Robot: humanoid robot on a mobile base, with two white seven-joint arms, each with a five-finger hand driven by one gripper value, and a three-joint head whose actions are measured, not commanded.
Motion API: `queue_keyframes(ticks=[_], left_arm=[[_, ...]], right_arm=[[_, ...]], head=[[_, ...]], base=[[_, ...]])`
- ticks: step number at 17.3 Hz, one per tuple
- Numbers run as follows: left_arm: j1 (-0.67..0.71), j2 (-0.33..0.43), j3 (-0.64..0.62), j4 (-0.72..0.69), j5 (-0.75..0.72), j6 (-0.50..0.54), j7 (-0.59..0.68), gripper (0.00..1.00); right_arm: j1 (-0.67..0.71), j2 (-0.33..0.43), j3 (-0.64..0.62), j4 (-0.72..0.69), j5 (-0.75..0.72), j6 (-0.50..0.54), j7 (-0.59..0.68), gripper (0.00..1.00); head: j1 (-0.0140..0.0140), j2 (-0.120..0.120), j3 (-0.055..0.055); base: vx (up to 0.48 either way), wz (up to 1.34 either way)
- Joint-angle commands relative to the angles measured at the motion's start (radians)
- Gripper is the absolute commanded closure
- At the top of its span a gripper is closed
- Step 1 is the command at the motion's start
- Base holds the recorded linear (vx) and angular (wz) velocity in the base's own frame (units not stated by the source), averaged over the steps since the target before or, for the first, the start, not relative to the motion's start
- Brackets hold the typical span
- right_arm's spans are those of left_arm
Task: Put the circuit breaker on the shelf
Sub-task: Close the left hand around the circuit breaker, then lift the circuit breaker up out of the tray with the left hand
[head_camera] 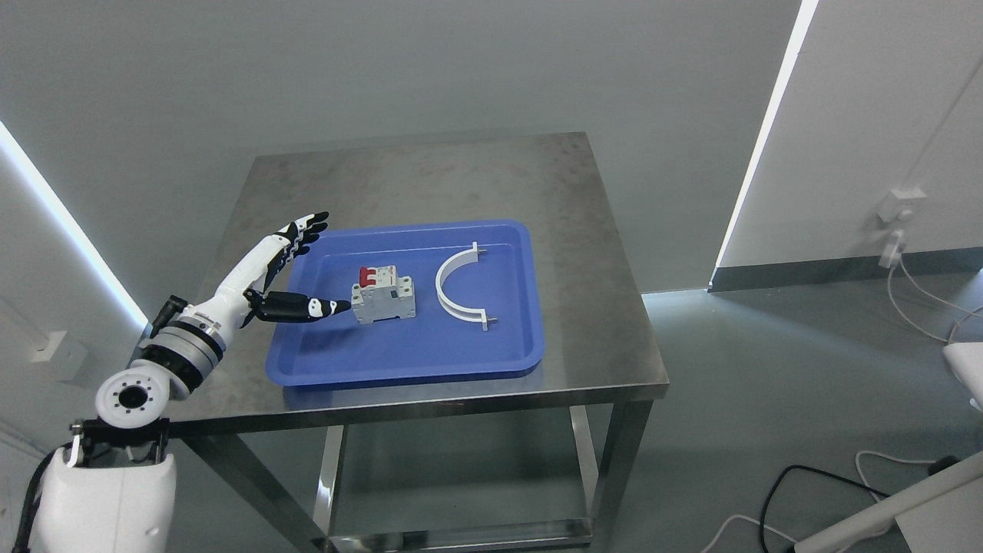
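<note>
A grey circuit breaker (383,295) with red switches lies in a blue tray (415,361) on a steel table (584,307). My left hand (307,265) is over the tray's left edge, just left of the breaker. Its fingers (303,229) are spread and point away, and the thumb tip (330,307) reaches almost to the breaker's left side. The hand holds nothing. The table's lower shelf (461,476) shows under the tabletop. The right arm is out of view.
A white curved bracket (458,286) lies in the tray right of the breaker. Cables (799,491) lie on the floor at lower right, near a white stand (891,507). A wall socket with a plug (897,219) is at right.
</note>
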Motion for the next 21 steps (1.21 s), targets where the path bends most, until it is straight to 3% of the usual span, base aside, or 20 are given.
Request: queue_keyframes(ticks=[1,12,18,21], left_arm=[[-0.054,-0.003,-0.138,0.106,-0.076,0.026,-0.01,0.07],[-0.085,-0.02,-0.131,0.187,-0.133,0.013,-0.045,0.31],[-0.082,-0.02,-0.071,0.19,-0.133,-0.082,-0.048,0.64],[-0.073,-0.027,-0.042,0.19,-0.132,-0.171,-0.049,0.9]], right_arm=[[0.0,-0.017,0.02,0.0,0.0,0.219,0.0,0.0],[0.0,-0.017,0.02,0.0,0.0,0.219,0.0,0.0],[0.0,-0.017,0.02,0.0,0.0,0.219,0.0,0.0],[0.0,-0.017,0.02,0.0,0.0,0.219,0.0,0.0]], head=[[0.0,0.0,0.0],[0.0,0.0,0.0],[0.0,0.0,0.0],[0.0,0.0,0.0]], base=[[0.0,0.0],[0.0,0.0],[0.0,0.0],[0.0,0.0]])
